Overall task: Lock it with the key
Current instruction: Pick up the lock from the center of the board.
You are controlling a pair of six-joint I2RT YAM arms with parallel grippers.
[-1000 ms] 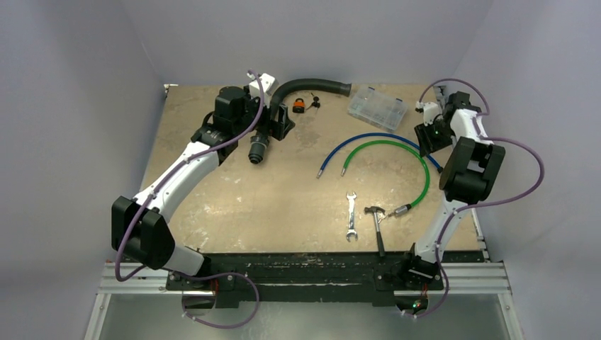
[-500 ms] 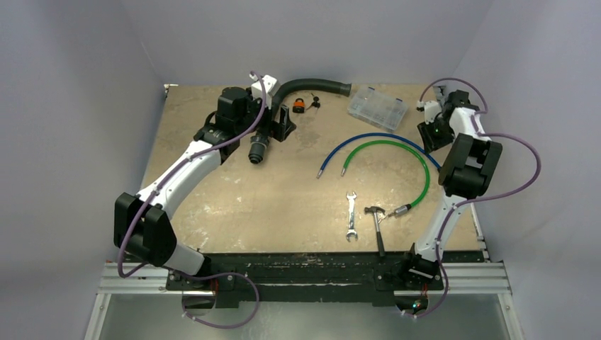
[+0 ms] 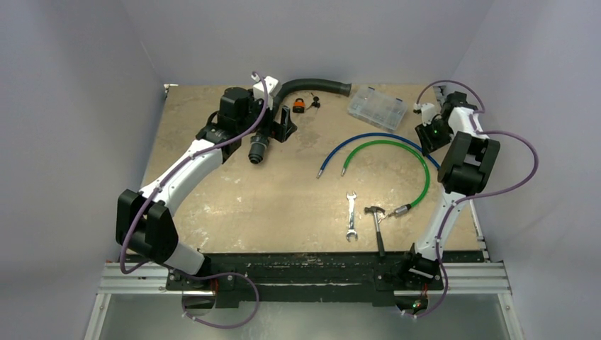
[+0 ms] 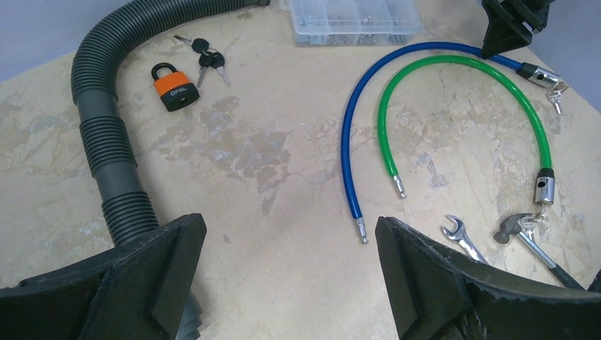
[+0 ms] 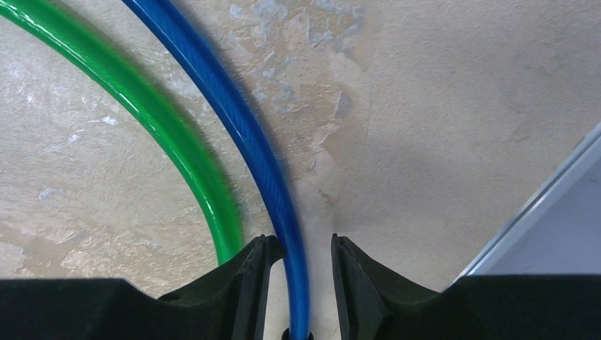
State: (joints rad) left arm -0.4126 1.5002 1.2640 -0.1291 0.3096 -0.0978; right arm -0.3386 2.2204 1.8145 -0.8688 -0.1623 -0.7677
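Scuffed tabletop: the left gripper, jaws wide, hovers near the orange padlock and keys at the far edge; the right gripper loosely straddles the blue cable. Locking not begun.

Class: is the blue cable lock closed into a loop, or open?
Open: the blue cable lock has its pin end lying apart from its lock head.

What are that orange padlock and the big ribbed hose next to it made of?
Padlock: matte orange casing with soft rounded edges, likely a plastic or rubber cover. Hose: dull grey corrugated ribs bent in a curve, probably flexible plastic or rubber.
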